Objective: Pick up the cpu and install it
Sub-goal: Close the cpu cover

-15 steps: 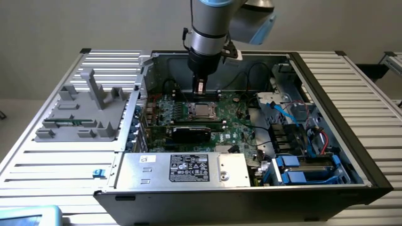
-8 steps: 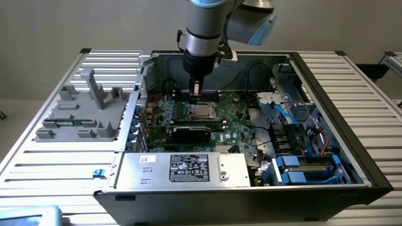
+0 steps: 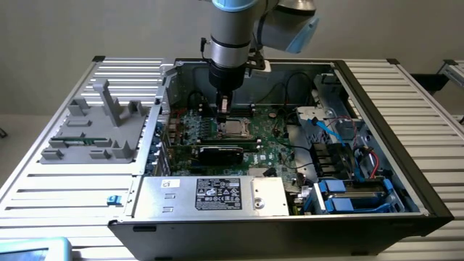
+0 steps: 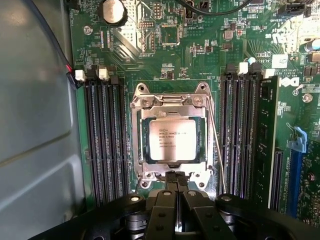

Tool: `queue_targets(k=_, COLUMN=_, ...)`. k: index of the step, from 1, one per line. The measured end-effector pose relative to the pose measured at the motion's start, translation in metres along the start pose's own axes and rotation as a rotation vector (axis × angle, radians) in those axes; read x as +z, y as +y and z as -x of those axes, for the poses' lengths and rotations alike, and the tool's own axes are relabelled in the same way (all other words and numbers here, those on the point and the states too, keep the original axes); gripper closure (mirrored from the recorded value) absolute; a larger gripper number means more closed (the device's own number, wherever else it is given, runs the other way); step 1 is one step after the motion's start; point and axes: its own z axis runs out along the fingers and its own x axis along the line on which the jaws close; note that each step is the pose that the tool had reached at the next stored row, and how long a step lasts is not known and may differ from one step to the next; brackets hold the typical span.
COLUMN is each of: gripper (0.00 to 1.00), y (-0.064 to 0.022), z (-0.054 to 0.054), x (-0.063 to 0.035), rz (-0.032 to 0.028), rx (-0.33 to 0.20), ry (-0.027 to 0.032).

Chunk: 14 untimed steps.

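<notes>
One cpu (image 4: 172,140) seated in its socket, one pincer (image 4: 176,176) closed and empty beside it.
In the exterior view, one grey tray (image 3: 94,133) sits by the worktop's (image 3: 424,128) left edge, with one open computer case (image 3: 254,239) alongside. The wrist view adds the cpu's printed top lying flat inside the socket frame (image 4: 150,105), the pincer's tips together over the frame's rim, and one green memory stick (image 4: 268,135).

One cpu (image 4: 172,139) (silvery top), one coin battery (image 4: 113,11), one grey tray (image 3: 87,133).
</notes>
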Motion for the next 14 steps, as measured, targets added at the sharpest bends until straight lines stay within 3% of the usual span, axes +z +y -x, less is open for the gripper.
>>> queue_targets(k=9, gripper=0.89, y=0.0, z=0.0008, x=0.004, rz=0.0025, rx=0.0, ry=-0.0008)
queue_targets(k=14, gripper=0.89, y=-0.0016, z=0.0011, x=0.009, rz=0.0115, rx=0.0, ry=-0.0047)
